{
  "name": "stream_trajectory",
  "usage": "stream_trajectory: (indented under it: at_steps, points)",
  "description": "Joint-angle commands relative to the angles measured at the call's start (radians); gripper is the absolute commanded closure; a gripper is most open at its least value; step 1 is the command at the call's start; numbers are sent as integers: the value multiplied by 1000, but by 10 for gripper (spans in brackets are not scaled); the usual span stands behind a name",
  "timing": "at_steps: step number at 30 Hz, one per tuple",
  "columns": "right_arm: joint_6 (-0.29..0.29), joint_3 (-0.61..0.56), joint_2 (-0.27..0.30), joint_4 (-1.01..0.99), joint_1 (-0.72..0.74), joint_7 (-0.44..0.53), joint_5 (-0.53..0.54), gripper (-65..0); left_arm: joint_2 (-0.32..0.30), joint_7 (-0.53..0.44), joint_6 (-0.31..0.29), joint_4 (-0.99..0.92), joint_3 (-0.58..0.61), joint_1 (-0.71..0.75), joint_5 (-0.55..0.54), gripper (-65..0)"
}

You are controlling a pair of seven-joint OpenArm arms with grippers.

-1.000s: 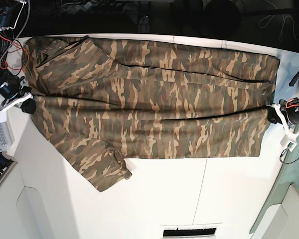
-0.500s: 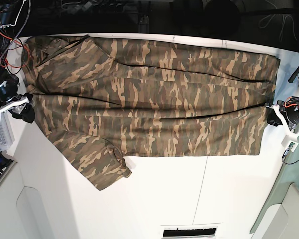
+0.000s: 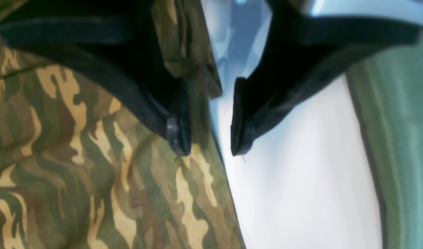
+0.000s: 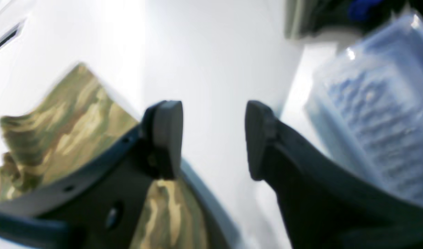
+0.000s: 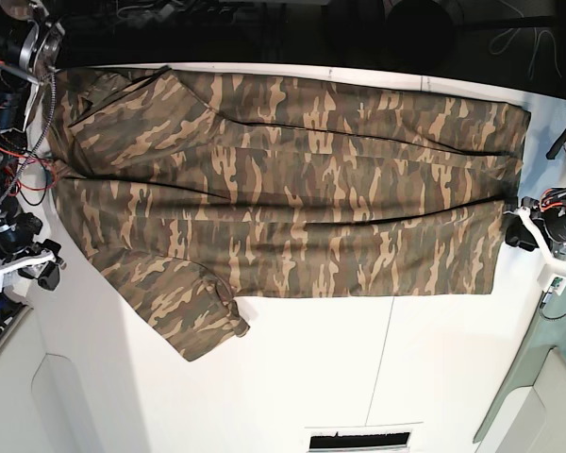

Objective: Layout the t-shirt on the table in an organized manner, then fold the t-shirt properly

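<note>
The camouflage t-shirt (image 5: 292,198) lies spread flat across the white table (image 5: 358,359), with one sleeve angled toward the front left. My left gripper (image 5: 517,226) sits at the shirt's right edge. In the left wrist view it (image 3: 206,152) is open, one finger above the t-shirt (image 3: 76,166) and the other above the bare table (image 3: 301,173). My right gripper (image 5: 45,272) hangs off the shirt's left edge. In the right wrist view it (image 4: 213,138) is open over the table (image 4: 204,52), holding nothing, with the t-shirt (image 4: 66,114) to its left.
A clear plastic box (image 4: 370,114) stands close beside the right gripper. Red and black wires (image 5: 19,94) hang at the back left. A green cloth (image 5: 547,377) borders the table's right side. A dark slot (image 5: 358,440) lies at the front edge.
Both grippers have opened and let go of the shirt's side edges. The right gripper has drawn away from the shirt toward the front left. The shirt lies still.
</note>
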Motion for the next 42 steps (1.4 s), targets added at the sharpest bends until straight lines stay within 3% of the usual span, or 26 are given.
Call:
stream_trajectory:
  at_steps: [1,9,14,21,42]
  points:
    - [5,-7,16,-31,36,41,3,-289,-27,-19,3,14,-8,-21,-8,-230]
    - [13,-94,-1,-174,47,108,-8,-289,-22,-31,5,14,-8,-22,-8,-230]
    - [75,-101,-26,-174,44,107,-4,-289,-22,-21,72,14,-8,-42,-8,-230]
    - [76,-101,-33,-174,40,106,-5,-289,-22,-13,72,14,-8,-103,-8,-230]
    - [76,-101,-34,-174,36,107,-4,-289,-10,-18,72,14,-8,-105,-4,-230]
